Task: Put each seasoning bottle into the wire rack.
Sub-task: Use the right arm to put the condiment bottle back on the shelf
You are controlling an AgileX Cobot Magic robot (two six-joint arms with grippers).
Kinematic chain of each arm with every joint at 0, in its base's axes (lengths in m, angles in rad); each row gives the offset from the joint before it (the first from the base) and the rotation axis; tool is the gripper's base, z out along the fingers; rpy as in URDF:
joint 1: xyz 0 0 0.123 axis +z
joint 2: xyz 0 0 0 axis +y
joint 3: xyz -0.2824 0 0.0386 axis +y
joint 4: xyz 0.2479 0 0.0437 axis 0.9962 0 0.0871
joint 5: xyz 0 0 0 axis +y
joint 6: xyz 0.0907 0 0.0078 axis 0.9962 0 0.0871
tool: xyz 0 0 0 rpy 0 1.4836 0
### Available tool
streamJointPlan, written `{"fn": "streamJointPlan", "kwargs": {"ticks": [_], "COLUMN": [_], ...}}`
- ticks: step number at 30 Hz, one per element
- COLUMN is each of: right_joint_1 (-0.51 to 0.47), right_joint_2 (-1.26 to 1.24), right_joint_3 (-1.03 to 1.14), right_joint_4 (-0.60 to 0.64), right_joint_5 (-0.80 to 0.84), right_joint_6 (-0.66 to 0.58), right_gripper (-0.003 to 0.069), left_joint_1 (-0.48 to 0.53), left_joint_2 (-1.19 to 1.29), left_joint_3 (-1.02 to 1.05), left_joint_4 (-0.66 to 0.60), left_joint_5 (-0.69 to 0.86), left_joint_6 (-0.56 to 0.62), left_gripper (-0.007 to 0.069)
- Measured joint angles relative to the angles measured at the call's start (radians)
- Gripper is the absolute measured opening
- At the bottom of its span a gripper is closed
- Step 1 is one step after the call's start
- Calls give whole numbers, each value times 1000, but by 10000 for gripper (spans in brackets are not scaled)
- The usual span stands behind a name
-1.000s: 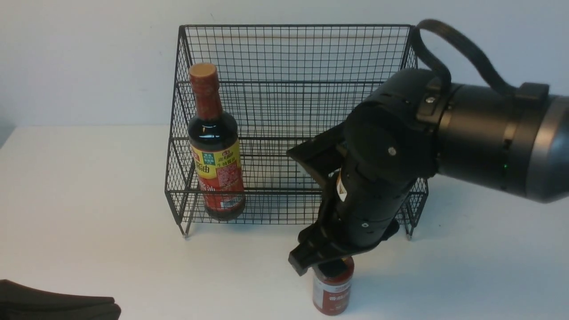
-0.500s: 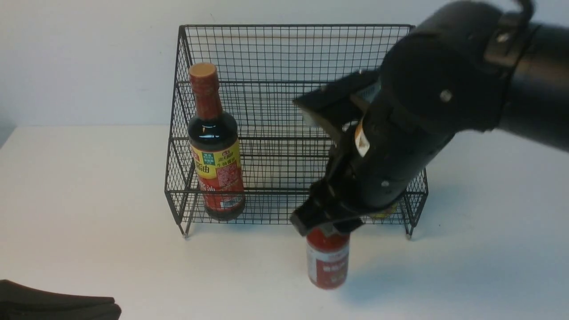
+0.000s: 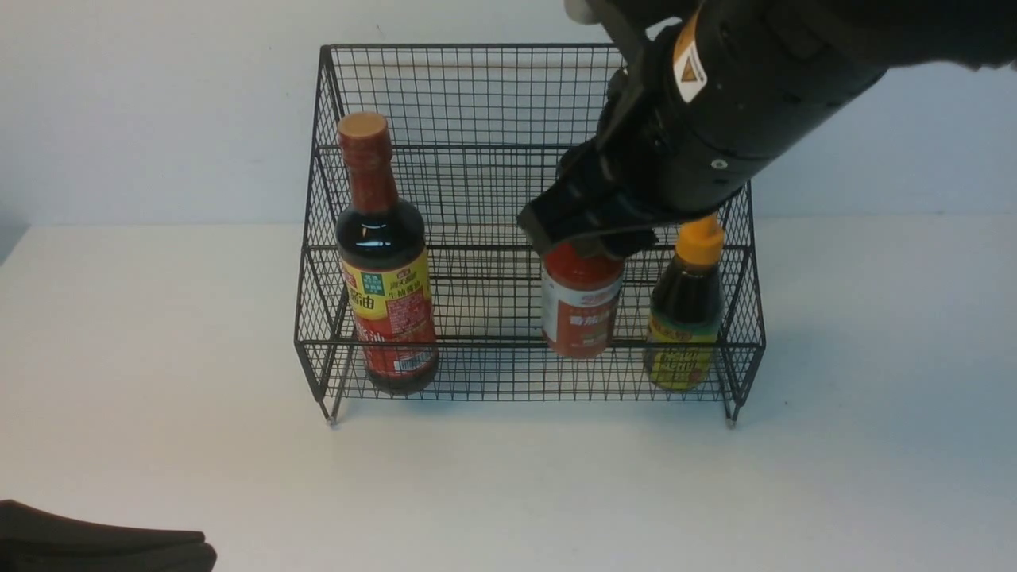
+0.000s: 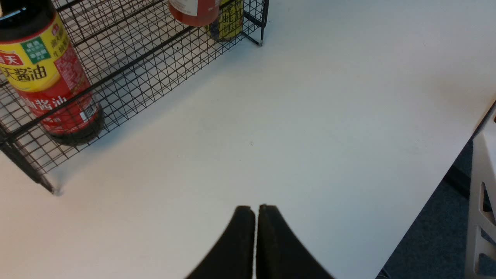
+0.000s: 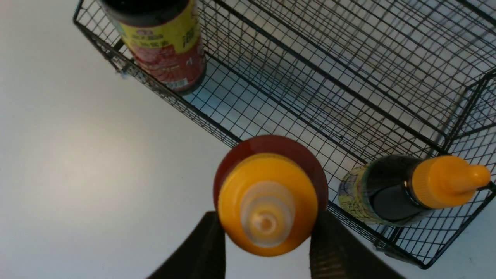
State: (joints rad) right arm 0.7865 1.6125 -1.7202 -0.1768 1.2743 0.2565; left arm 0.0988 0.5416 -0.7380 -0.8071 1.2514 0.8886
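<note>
The black wire rack stands at the back of the white table. The tall dark bottle with a red neck stands in its lower tier at the left. At the right end of that tier is the squat dark bottle with an orange cap. My right gripper is shut on the yellow cap of the small red bottle, which hangs upright in the air over the rack's front rail. In the right wrist view the fingers press both sides of the cap. My left gripper rests shut and empty near the table's front left.
A pale wall rises right behind the rack. In the left wrist view the table's edge drops to a dark floor, with a white frame beside it. The right arm's dark body hangs over the rack's upper right.
My right gripper has closed on the red bottle's cap and lifted it off the table, up and back to the rack's front rail. The squat bottle has come into view behind the arm.
</note>
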Motion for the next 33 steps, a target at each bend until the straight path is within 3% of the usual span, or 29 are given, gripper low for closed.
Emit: {"fn": "streamJointPlan", "kwargs": {"ticks": [11,33], "right_joint_1": [-114,-122], "right_joint_2": [114,268], "right_joint_3": [0,0], "right_joint_4": [45,38], "right_joint_5": [-151,-208], "right_joint_6": [33,33], "right_gripper": [262,262], "left_joint_1": [0,0], "left_joint_2": [0,0], "left_joint_3": [0,0], "left_joint_4": [0,0], "left_joint_5": [0,0], "left_joint_6": [0,0], "left_gripper": [-5,-5]}}
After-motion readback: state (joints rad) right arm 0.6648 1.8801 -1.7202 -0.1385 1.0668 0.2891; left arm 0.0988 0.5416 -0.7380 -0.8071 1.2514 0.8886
